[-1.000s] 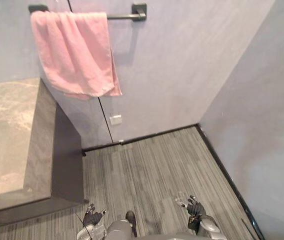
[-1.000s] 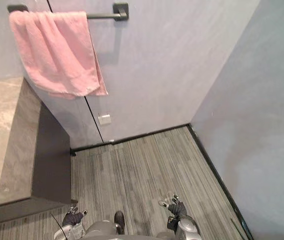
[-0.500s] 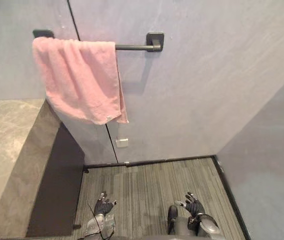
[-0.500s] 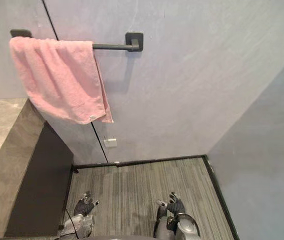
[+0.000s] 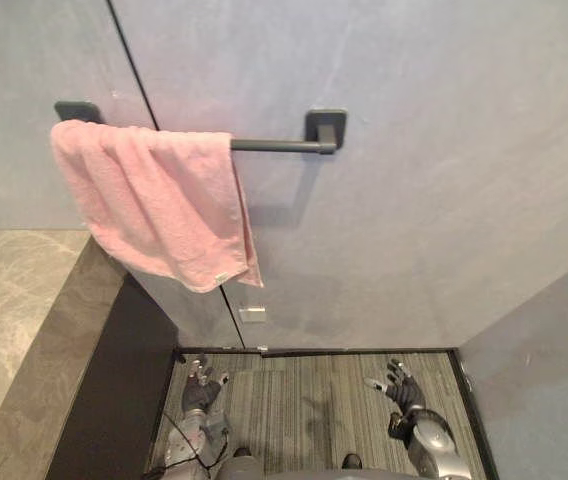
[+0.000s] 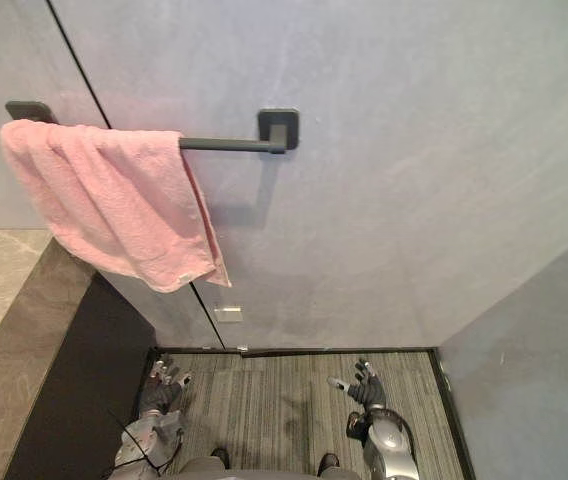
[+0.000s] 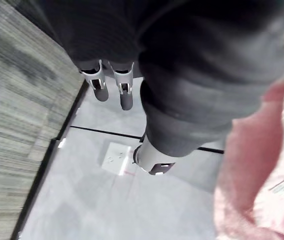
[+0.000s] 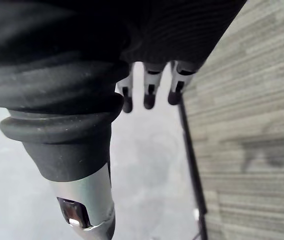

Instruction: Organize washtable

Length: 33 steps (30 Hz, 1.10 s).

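Left eye view: washtable (image 5: 9, 325) (striped floor (image 5: 304, 400))

The pink towel (image 5: 154, 205) hangs above the counter (image 5: 34, 370) end; the floor (image 5: 304, 400) rightward lies open.

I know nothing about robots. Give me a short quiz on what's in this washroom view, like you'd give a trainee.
1. True or false: the pink towel hangs over the dark bar on the wall.
2. The left hand and right hand are: A) gripping the towel; B) open, holding nothing, low above the striped floor; C) clutching the bar.
3. Fill in: the bar's bare end is on the robot's ____ side.
Key: 1 true; 2 B; 3 right.
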Tool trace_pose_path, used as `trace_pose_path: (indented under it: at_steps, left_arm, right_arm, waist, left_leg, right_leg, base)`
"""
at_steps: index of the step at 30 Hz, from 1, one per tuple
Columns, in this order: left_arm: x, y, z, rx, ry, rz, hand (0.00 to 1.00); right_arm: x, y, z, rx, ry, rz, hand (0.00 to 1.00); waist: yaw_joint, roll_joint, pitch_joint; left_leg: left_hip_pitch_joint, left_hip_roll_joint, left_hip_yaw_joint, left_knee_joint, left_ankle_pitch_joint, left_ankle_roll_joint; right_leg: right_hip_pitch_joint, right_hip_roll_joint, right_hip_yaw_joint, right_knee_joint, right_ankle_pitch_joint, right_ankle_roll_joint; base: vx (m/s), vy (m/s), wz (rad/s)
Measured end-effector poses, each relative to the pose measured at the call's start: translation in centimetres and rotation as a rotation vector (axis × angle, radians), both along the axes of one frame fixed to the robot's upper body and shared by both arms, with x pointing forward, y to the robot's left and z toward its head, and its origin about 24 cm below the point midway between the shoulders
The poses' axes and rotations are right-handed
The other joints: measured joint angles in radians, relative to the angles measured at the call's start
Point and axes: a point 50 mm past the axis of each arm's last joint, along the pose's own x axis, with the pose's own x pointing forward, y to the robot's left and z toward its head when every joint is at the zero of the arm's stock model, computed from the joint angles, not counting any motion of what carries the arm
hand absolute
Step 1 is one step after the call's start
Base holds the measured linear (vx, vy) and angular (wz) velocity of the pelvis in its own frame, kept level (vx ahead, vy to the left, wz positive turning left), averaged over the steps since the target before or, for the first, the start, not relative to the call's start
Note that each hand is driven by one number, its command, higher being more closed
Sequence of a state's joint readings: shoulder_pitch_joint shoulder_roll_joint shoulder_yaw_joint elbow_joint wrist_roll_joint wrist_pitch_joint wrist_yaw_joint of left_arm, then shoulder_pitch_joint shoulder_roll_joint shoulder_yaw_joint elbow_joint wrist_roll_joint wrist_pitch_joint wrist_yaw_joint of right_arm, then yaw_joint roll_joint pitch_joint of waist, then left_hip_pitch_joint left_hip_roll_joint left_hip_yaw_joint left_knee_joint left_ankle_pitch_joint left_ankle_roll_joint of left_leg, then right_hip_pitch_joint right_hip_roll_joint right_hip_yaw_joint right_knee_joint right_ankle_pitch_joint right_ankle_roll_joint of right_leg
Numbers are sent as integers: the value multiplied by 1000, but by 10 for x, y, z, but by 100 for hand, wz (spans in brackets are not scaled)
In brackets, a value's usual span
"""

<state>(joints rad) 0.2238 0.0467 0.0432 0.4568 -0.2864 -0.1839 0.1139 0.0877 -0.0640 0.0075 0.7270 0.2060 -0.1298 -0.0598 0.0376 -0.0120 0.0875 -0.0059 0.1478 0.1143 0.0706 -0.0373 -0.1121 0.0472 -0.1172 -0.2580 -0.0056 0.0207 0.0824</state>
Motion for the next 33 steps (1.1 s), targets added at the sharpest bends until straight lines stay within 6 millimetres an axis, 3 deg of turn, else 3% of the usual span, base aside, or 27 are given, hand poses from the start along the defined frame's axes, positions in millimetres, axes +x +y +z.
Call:
trace_pose_path:
  at_steps: [5, 13, 19, 28, 33]
  left_arm:
    - [10, 8, 28, 86, -125, -34, 0]
    - [16, 10, 45, 141, -204, -52, 0]
    - [22, 20, 74, 201, -342, 15, 0]
    - [22, 52, 146, 359, -640, 147, 0]
    - [17, 56, 173, 408, -766, 233, 0]
  right_arm:
    - [6, 5, 2, 2, -16, 42, 0]
    - [5, 11, -1, 1, 2, 93, 0]
    - [2, 12, -4, 0, 22, 112, 0]
    - [-8, 10, -12, -9, 72, 119, 0]
    - [-16, 9, -18, -14, 116, 123, 0]
  waist:
    - [3, 16, -2]
    - [0, 10, -11]
    - [1, 2, -16]
    - [2, -7, -25]
    - [4, -20, -39]
  left_leg:
    - [23, -44, 1, -51, 13, 15]
    - [62, -44, -3, -135, 53, 12]
    - [68, -48, -29, -165, 78, 15]
    - [65, -49, -44, -172, 83, 14]
    - [55, -47, -45, -165, 84, 12]
  right_leg:
    - [6, -33, -9, -5, -5, 19]
    - [18, -24, -26, -23, -3, 22]
    - [22, -26, -44, -23, -3, 22]
    - [39, -25, -67, -37, -2, 23]
    - [37, -23, -66, -39, 0, 22]
  base:
    - [73, 59, 8]
    - [7, -6, 4]
    - [-49, -5, 8]
    - [-26, -7, 8]
    - [8, -3, 4]
